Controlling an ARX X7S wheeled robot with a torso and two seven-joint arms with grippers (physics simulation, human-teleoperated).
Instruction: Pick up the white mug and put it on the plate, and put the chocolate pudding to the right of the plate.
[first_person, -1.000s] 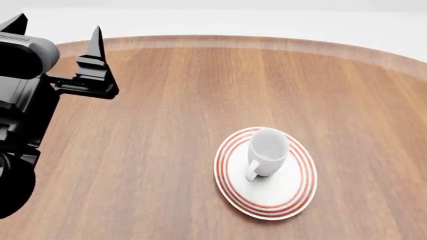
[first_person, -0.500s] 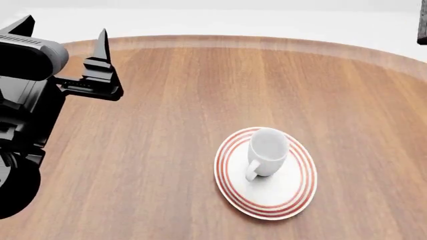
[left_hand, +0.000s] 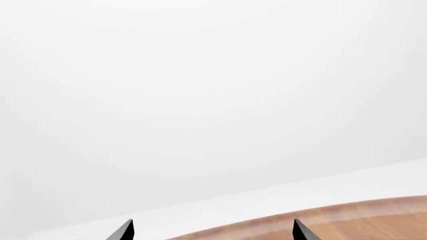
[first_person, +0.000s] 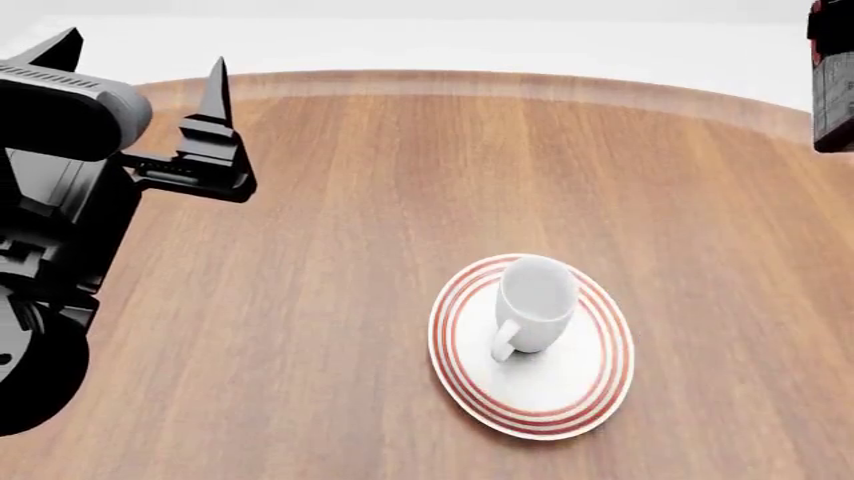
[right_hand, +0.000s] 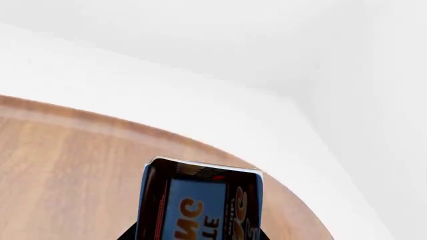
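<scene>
Sitting upright on the round white red-ringed plate (first_person: 531, 350): the glossy white ceramic mug (first_person: 535, 303), handle toward the camera. Hovering over the round wooden table (first_person: 334, 300), left gripper (first_person: 140, 75), jaws standing apart and empty. Gripping the light-blue chocolate pudding carton (right_hand: 200, 205), right gripper (right_hand: 199, 232), raised beyond the plate's right.

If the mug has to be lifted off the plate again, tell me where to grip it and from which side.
Grip the white mug across its round body from above, probably with the fingers clear of its handle, which sticks out toward the robot. It stands upright on the plate, nothing crowding it.
</scene>
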